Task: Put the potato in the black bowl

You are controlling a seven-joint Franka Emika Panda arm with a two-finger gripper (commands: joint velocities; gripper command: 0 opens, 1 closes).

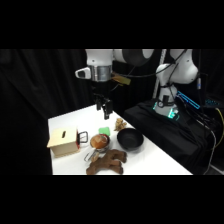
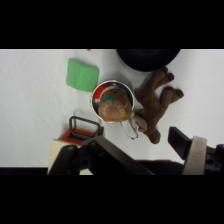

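The potato (image 1: 99, 141) (image 2: 114, 107), a rounded reddish-brown lump, rests inside a small shiny silver pot (image 1: 95, 150) (image 2: 126, 90) near the middle of the table. Just right of it in the side view stands the black bowl (image 1: 130, 139), with nothing showing inside; in the wrist view only part of the black bowl (image 2: 147, 58) shows at the top edge. My gripper (image 1: 106, 111) (image 2: 137, 147) hangs well above the table, behind the pot, open and holding nothing.
A large dark brown lumpy thing (image 1: 106, 161) (image 2: 157, 100) lies against the pot at the table's front. A green block (image 1: 104, 131) (image 2: 81, 74) and a small tan knobbly thing (image 1: 119, 123) lie behind. A wooden box (image 1: 62, 141) with a black handle (image 2: 82, 127) stands left.
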